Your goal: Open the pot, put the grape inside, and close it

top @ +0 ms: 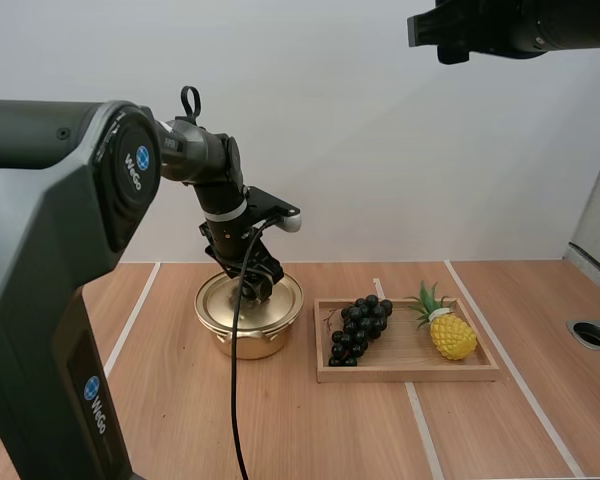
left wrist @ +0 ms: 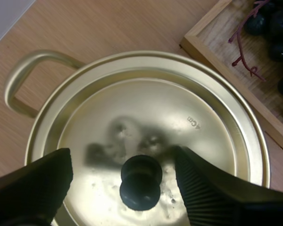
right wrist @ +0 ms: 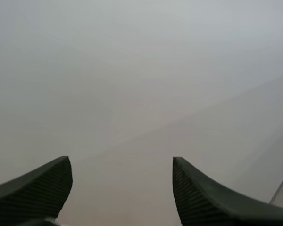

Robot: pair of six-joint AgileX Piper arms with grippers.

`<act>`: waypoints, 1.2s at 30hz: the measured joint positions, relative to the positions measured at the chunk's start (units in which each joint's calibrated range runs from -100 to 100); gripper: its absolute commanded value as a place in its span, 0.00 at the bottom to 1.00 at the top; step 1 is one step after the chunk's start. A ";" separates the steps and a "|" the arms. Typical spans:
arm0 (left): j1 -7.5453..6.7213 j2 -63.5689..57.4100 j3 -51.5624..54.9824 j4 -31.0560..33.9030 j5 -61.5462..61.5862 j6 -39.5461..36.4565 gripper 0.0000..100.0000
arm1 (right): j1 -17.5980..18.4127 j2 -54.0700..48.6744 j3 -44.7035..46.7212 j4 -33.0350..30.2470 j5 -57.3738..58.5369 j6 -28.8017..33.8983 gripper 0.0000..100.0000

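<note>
Left gripper (left wrist: 122, 157) down, astride lid knob (left wrist: 140, 182)

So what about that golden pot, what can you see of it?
The pot looks like shiny gold-coloured metal, round and shallow, with a loop handle at its side. Its lid is on, sitting flat, with a black knob in the middle. It stands upright on the wooden table, beside the wooden tray but apart from it. The left gripper hovers over the lid, fingers open either side of the knob, not yet pinching it.
</note>
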 measured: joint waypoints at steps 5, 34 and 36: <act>-0.10 -0.13 -0.56 -0.14 1.40 -0.45 0.00 | 0.00 0.00 0.00 0.00 0.44 0.00 1.00; -0.10 -32.82 -16.83 0.31 -1.49 -5.10 0.00 | 0.00 0.00 0.00 0.00 1.73 0.00 1.00; -0.10 -36.34 -16.95 0.08 -7.74 -6.48 0.00 | 0.00 0.00 0.00 0.00 2.42 0.00 1.00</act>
